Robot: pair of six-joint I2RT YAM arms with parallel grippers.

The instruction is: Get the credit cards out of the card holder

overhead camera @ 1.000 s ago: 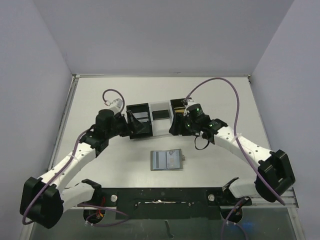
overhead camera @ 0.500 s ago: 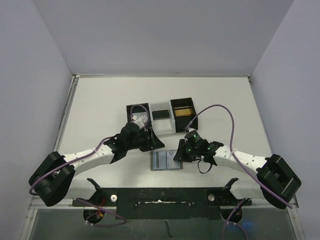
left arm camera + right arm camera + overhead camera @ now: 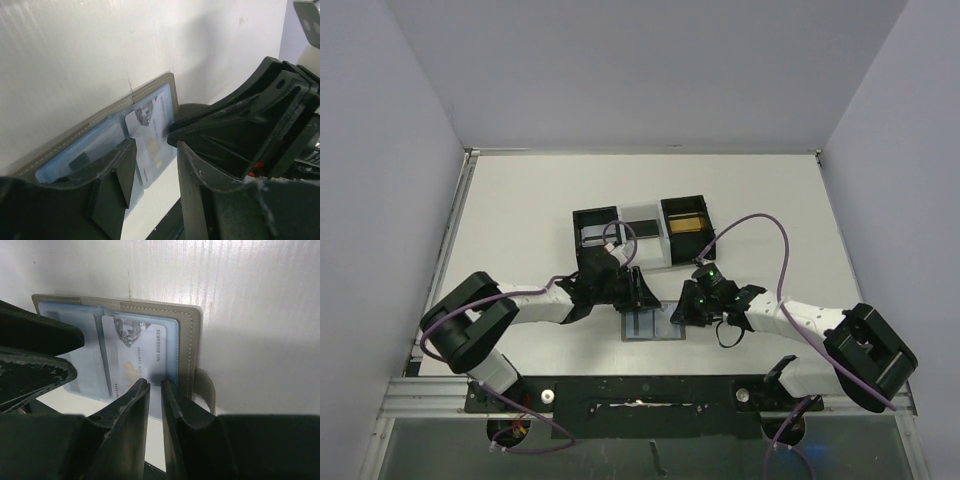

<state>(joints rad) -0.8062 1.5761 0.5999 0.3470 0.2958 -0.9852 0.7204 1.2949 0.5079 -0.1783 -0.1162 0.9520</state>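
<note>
The grey card holder (image 3: 653, 325) lies open and flat near the table's front. Its blue-grey inside shows in the left wrist view (image 3: 95, 142) and the right wrist view (image 3: 187, 340). A pale credit card (image 3: 135, 347) with a small picture sits in its right panel, also seen in the left wrist view (image 3: 150, 130). My left gripper (image 3: 638, 292) is mostly closed, one finger (image 3: 117, 172) low over the left panel. My right gripper (image 3: 678, 308) has only a narrow gap between its fingertips (image 3: 141, 386), which rest on the card's near part. The snap tab (image 3: 205, 385) sticks out on the right.
A black-and-white three-compartment tray (image 3: 638, 262) stands just behind the holder, with a dark card (image 3: 642, 228) in the middle and a gold card (image 3: 688, 223) on the right. The two grippers are very close together over the holder.
Both arms have swung from the tray back toward the front and dropped onto the open card holder. The holder has not moved.
</note>
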